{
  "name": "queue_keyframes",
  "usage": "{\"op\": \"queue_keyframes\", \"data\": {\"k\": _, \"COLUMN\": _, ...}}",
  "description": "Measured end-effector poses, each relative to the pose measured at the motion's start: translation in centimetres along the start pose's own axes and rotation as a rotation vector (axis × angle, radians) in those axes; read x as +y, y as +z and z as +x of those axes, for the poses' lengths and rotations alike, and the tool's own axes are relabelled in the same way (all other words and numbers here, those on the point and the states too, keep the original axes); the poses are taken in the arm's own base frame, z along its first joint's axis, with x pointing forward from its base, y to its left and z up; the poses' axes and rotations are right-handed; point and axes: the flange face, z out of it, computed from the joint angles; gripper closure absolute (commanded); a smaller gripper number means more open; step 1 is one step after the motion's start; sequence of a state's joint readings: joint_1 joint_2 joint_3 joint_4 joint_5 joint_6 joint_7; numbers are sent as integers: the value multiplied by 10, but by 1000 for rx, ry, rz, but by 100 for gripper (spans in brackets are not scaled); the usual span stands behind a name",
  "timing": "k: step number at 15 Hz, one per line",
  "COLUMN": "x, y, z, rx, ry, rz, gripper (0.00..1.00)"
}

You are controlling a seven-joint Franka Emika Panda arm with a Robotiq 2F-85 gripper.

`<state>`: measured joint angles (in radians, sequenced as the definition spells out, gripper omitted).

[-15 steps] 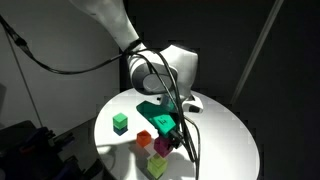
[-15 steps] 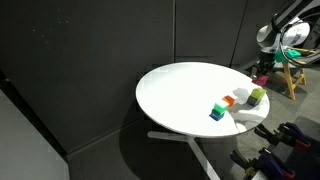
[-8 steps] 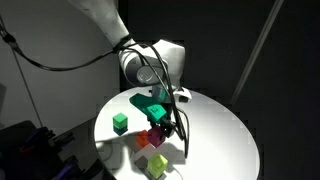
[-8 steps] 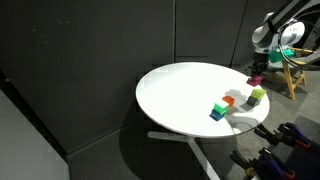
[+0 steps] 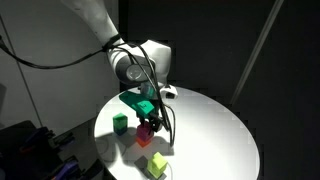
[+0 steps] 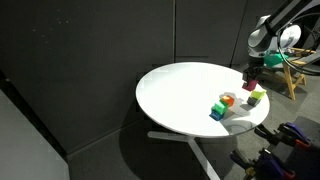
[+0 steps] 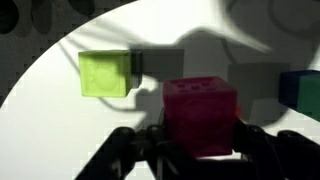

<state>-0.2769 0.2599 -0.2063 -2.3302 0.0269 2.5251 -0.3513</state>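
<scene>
In the wrist view the pincer (image 7: 200, 138) is closed on the magenta cube (image 7: 200, 108). Its two dark fingers press the left and right faces, and the cube's studded top looks at the camera. The jaws are as narrow as the cube allows, so the cube sits directly between the fingertips and touches both.

To its left lies the yellow-green cube (image 7: 106, 73), apart from the held one. A green cube (image 7: 302, 92) shows at the right border.

Compared with one second ago, the arm has carried the magenta cube across the table. In an exterior view the cube (image 5: 146, 129) was then close to the yellow-green cube (image 5: 157, 164). Now it hangs nearer to the green cube (image 5: 120, 124).

In an exterior view the pincer (image 6: 252, 82) has come across the table, near the orange cube (image 6: 228, 100). I judge the grip is firm and the cube is in transport, not yet set down.
</scene>
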Motion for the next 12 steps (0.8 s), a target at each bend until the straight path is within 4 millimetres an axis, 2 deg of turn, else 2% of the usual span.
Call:
{"op": "queue_keyframes", "data": {"k": 6, "x": -16, "y": 8, "z": -11, "rx": 4, "ry": -23, "rz": 5, "gripper": 72}}
{"op": "queue_keyframes", "data": {"k": 12, "x": -24, "y": 9, "z": -10, "rx": 4, "ry": -29, "rz": 5, "gripper": 72}}
